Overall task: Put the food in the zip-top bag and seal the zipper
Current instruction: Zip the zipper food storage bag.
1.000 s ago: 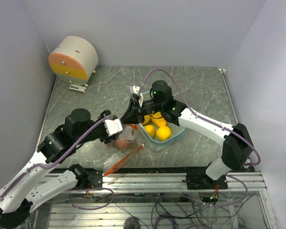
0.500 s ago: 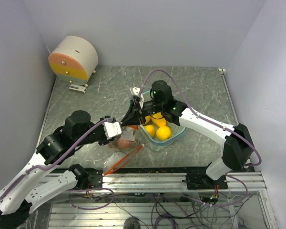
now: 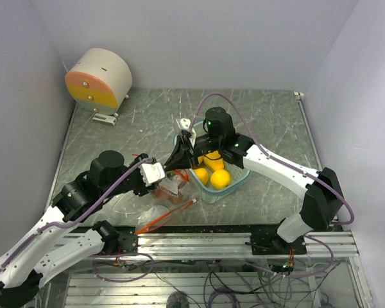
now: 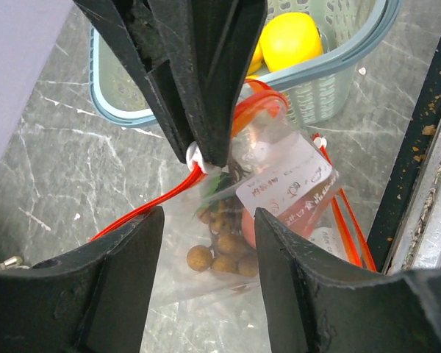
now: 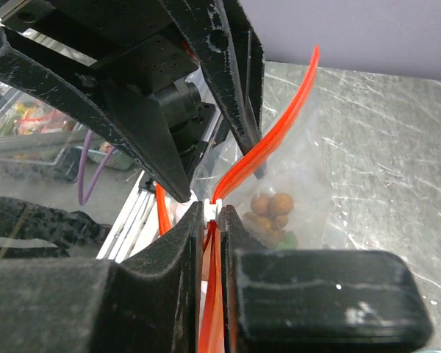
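Bag (image 4: 279,187) of clear crinkled film, white slider (image 4: 194,154) pinched in right jaws, left jaws part-open astride.

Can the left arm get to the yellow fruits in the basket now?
Probably not directly: the right tool, shut on the zip-top bag, stands between the open left tool and the yellow fruits.

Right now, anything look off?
Yes. The right gripper is pinching the white zipper slider on the bag, yet yellow fruits sit in the blue basket, outside it. Only small brown round foods, a red fruit and something green are inside.
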Robot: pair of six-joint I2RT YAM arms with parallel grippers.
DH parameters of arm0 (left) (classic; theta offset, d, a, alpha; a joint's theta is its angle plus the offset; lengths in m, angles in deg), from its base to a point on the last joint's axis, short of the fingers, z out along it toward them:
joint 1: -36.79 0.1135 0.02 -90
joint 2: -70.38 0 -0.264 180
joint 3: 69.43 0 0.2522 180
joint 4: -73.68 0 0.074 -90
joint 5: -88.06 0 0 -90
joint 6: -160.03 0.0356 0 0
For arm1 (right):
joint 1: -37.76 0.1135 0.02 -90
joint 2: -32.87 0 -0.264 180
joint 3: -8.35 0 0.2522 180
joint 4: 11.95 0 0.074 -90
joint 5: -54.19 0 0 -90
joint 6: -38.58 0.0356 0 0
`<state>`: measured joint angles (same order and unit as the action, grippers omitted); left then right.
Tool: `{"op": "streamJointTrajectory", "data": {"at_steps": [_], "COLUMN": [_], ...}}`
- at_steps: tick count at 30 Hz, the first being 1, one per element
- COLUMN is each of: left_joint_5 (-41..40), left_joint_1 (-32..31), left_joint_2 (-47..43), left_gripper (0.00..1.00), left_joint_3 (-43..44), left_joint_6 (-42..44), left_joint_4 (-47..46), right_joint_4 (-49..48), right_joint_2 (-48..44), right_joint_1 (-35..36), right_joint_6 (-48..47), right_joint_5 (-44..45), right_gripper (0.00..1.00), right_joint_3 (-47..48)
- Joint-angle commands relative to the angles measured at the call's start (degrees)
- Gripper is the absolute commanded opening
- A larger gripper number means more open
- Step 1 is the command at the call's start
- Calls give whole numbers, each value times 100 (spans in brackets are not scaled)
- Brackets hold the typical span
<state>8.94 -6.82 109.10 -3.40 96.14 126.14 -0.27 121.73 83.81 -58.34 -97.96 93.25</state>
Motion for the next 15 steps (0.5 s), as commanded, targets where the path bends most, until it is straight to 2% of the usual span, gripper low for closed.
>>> {"op": "streamJointTrajectory", "data": {"at_steps": [1,4,8,15], "left_joint_5": [-137,210,402,876], "left_joint_1": [4,2,3,8], "left_joint_2": [-49,-333,-656,-344], "left_gripper": [64,66,74,76], "left_joint_3": [60,115,115,332], "left_joint_6": [-66,-54,36,203], "left_joint_4": [-378,-603,-862,-595], "right_joint_4": [146,163,230,314], "right_joint_2": [-218,-214,-236,-249], "right_joint_1": [32,32,36,49], "right_joint_6": [-169,-174,-218,-266], "right_joint_5": [-224,-124,-143,-130], "right_gripper": [0,0,0,0], "right_joint_3": [190,181,199,251]}}
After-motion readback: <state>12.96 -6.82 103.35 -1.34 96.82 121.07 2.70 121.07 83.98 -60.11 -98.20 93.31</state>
